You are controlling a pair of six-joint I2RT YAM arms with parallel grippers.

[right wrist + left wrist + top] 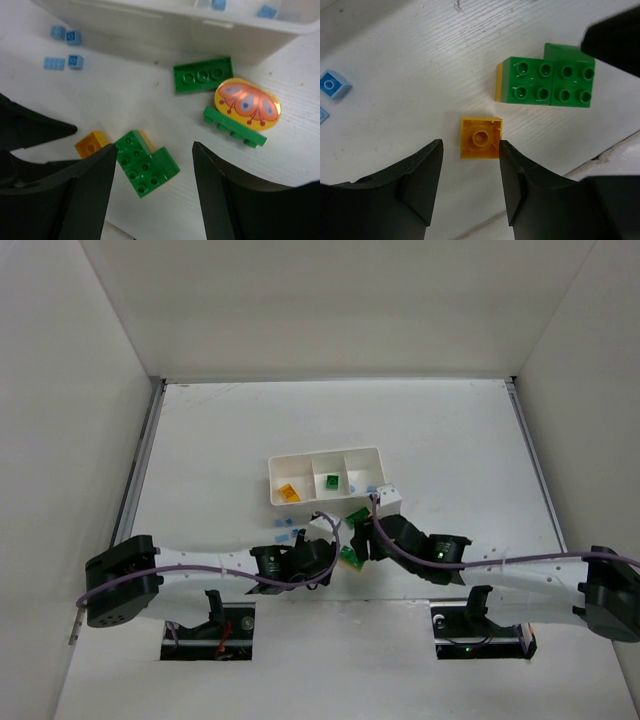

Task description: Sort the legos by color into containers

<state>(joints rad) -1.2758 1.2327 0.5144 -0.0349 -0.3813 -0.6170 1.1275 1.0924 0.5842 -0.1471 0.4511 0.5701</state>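
A yellow-orange lego (480, 137) lies stud-side down on the table, right at the tips of my open left gripper (470, 149), with nothing gripped. Beside it sits a green lego stack with a yellow edge (147, 162), and my right gripper (155, 150) hangs open above it. Both grippers, left (328, 558) and right (358, 545), meet just in front of the white tray (325, 457). Its containers hold a yellow piece (288, 492), a green one (331, 481) and blue ones (218, 4). Light blue legos (62, 62) lie loose on the table.
A flat green plate (202, 74) and an oval orange-patterned piece on a green strip (247, 105) lie near the tray's front wall (200, 25). The left gripper's dark fingers (30, 130) crowd the right wrist view. White walls enclose the table.
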